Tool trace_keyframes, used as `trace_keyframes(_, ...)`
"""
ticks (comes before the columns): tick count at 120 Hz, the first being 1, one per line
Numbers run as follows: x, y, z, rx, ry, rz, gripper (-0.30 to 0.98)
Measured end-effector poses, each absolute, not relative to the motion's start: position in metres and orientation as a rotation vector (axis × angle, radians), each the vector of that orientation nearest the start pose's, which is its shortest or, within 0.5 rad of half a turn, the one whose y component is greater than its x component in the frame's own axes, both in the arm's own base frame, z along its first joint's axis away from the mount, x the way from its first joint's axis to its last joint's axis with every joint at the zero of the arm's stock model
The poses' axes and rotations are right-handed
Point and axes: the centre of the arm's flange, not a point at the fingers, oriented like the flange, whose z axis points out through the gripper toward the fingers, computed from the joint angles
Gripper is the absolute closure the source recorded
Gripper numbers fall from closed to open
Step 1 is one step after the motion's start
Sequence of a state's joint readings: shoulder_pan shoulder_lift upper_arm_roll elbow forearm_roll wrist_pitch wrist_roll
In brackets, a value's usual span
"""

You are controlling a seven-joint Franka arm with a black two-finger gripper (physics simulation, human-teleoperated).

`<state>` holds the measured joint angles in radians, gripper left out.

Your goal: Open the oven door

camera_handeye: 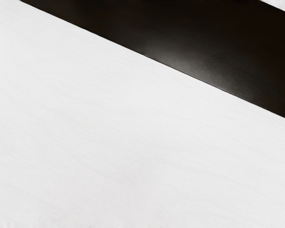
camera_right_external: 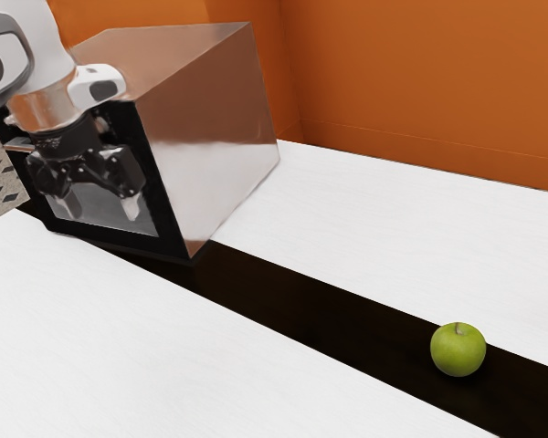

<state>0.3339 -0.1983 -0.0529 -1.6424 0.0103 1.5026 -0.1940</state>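
Note:
In the exterior view my gripper [camera_right_external: 101,204] hangs in front of the oven's dark-framed glass door [camera_right_external: 169,219], its two fingers wide apart and pointing down with nothing between them. The oven [camera_right_external: 215,137], a box with shiny coppery sides, stands toward the exterior view's upper left. Its door looks shut. My hand and arm cover much of the door's upper part; a short bar-like piece [camera_right_external: 18,144] shows beside the hand, and I cannot tell whether it is the handle.
A green apple [camera_right_external: 458,349] sits on the black strip [camera_right_external: 301,301] that crosses the white table [camera_right_external: 91,338]. Orange walls [camera_right_external: 420,82] rise behind. The wrist view looks down on the white tabletop [camera_handeye: 109,142] and the black strip [camera_handeye: 204,47].

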Motion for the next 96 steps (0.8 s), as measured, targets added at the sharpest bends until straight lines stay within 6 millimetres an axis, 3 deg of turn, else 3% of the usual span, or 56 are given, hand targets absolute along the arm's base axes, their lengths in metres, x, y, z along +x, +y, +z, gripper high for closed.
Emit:
trace_keyframes(11, 0.449, 0.139, 0.689, -2.985, -0.893, -0.079, 0.0)
trace_keyframes(15, 0.43, 0.135, 0.689, -2.967, -0.939, -0.092, 0.0)
trace_keyframes(20, 0.39, 0.143, 0.681, -2.927, -1.042, -0.106, 0.0)
trace_keyframes(27, 0.346, 0.195, 0.672, -2.832, -1.29, -0.211, 0.0)
trace_keyframes(34, 0.326, 0.249, 0.677, -2.736, -1.524, -0.418, 0.0)
trace_keyframes(41, 0.312, 0.291, 0.69, -2.684, -1.767, -0.637, 0.0)
trace_keyframes(49, 0.314, 0.323, 0.691, -2.622, -2.019, -0.826, 0.0)
trace_keyframes(61, 0.348, 0.36, 0.692, -2.494, -2.213, -1.032, 0.0)
trace_keyframes(79, 0.361, 0.38, 0.693, -2.276, -2.352, -1.205, 0.0)
trace_keyframes(96, 0.379, 0.394, 0.682, -2.18, -2.42, -1.251, 0.0)
